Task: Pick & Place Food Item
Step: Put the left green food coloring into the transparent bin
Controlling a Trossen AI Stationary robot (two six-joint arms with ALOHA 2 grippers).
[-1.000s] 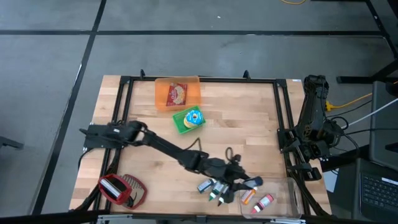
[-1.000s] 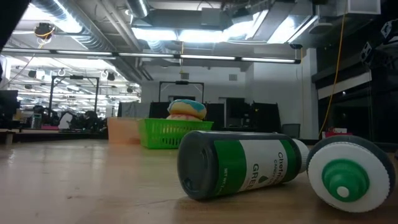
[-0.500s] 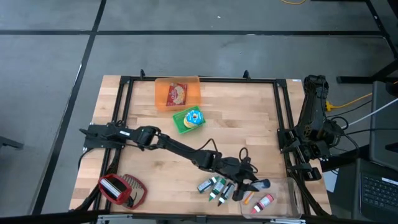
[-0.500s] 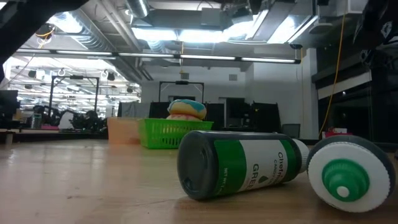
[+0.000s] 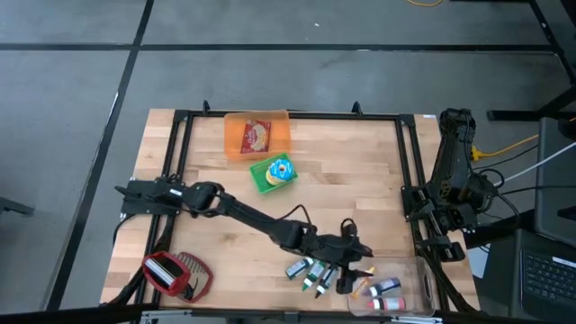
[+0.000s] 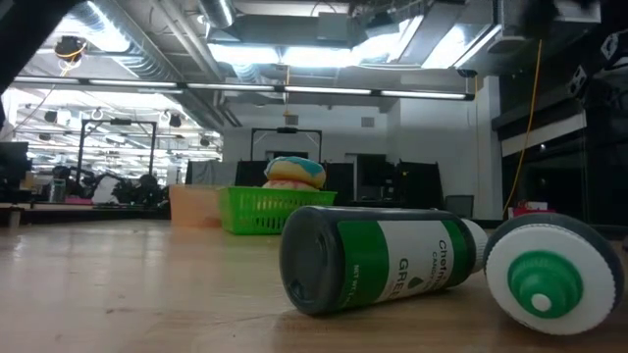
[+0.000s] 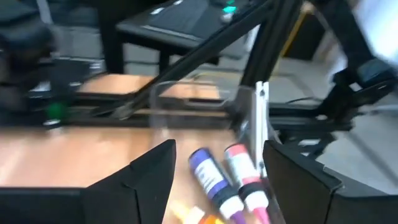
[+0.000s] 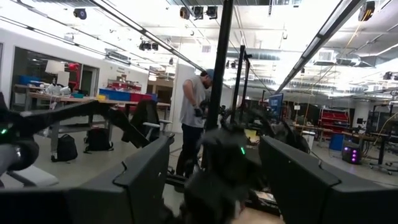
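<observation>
A blue-capped bottle [image 5: 389, 286] lies on its side in the clear container [image 5: 416, 270] at the table's near right, beside a red bottle [image 5: 382, 303] and an orange one [image 5: 362, 289]. My left gripper [image 5: 354, 277] stands open just left of the container, touching nothing. In the left wrist view the blue bottle [image 7: 208, 177] and the red bottle [image 7: 242, 174] lie ahead of its spread fingers [image 7: 149, 180]. My right gripper [image 8: 217, 149] is open, parked at the right edge and tipped upward.
Several green bottles [image 5: 310, 270] lie on the table beside the left gripper; two of them [image 6: 383, 260] fill the low view. A green basket [image 5: 273, 173], an orange bin [image 5: 256, 135] and a red-and-white object [image 5: 171, 273] sit elsewhere. A person [image 8: 193, 118] stands beyond the table.
My left gripper has carried the blue bottle toward the table's right edge, over the clear container, then opened and let it go. The bottle now lies in the container next to the red one. The gripper has drawn back a little toward the left.
</observation>
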